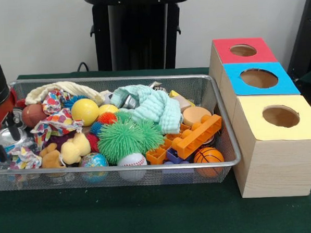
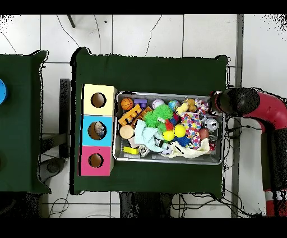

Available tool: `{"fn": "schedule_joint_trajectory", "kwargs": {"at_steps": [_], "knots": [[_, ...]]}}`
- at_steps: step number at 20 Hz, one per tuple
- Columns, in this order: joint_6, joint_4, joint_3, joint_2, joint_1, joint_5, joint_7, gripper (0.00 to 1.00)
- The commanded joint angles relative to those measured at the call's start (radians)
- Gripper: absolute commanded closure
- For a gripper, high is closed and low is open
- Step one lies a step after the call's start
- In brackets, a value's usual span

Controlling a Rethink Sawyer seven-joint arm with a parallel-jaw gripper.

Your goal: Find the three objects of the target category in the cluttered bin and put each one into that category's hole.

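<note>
The wire mesh bin point(image 1: 227, 144) stands on the green table, full of toys; it also shows in the overhead view point(image 2: 168, 160). My gripper point(image 1: 7, 129) hangs on the red and black arm at the bin's left end, low among the clutter; from above it point(image 2: 216, 108) is over the bin's right end. A see-through bottle point(image 1: 4, 140) with a bit of blue-and-white label lies right by the gripper, partly hidden by it. I see no other bottle. The blue panel's hole point(image 1: 259, 78) is in the middle of the wooden box; from above, the hole point(image 2: 98, 130) shows something pale inside.
The red-panel hole point(image 1: 243, 50) and the yellow-panel hole point(image 1: 280, 116) flank the blue one. The bin holds a green spiky ball point(image 1: 126, 139), an orange block point(image 1: 198, 135), a mint cloth point(image 1: 152, 106), balls and a silver can point(image 2: 212, 124).
</note>
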Motion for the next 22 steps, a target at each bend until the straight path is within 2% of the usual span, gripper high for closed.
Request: {"fn": "schedule_joint_trajectory", "kwargs": {"at_steps": [1,17,22], "knots": [[0.042,-0.058,-0.006,0.019,0.009,-0.072,-0.231,0.00],[0.056,-0.077,-0.016,0.046,0.017,-0.091,-0.230,0.00],[0.098,-0.059,-0.034,0.037,0.027,-0.081,-0.203,0.00]]}}
